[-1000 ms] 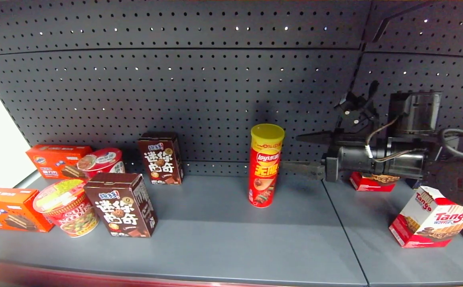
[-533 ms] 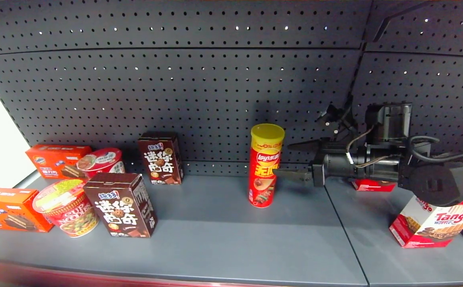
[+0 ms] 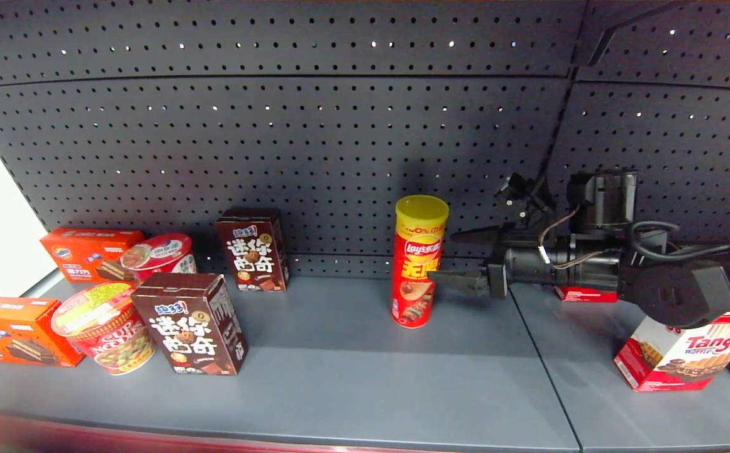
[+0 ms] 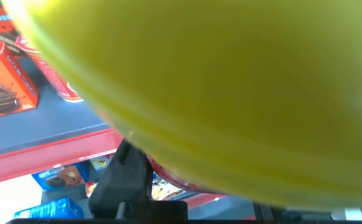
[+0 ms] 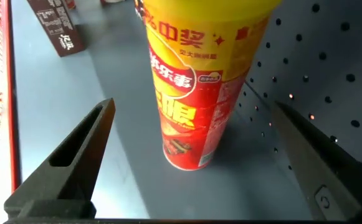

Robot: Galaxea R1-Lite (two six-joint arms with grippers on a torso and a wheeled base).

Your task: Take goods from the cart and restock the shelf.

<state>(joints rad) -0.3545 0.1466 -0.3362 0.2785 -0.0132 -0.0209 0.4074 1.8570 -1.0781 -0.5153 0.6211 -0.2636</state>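
A red chip can (image 3: 420, 264) with a yellow lid stands upright at the middle back of the grey shelf (image 3: 365, 377). My right gripper (image 3: 442, 257) comes at it from the right, open, with its fingertips just at the can's right side. In the right wrist view the can (image 5: 199, 93) stands between the two spread fingers (image 5: 75, 155) without touching either. Very close in the left wrist view is a yellow lid (image 4: 230, 81) with a red rim below it. My left gripper (image 4: 168, 193) is shut on this second can, one black finger (image 4: 126, 180) beside it.
Left of the can stand two brown cookie boxes (image 3: 192, 324), two cup noodles (image 3: 108, 327) and two orange boxes (image 3: 12, 330). A wafer box (image 3: 685, 352) and a red box (image 3: 585, 294) sit on the right. The pegboard wall (image 3: 314, 145) backs the shelf. Open shelf lies in front of the can.
My right gripper has moved left and slightly down, from clear of the can to having its open fingertips just at its right side. The can and other goods have not moved.
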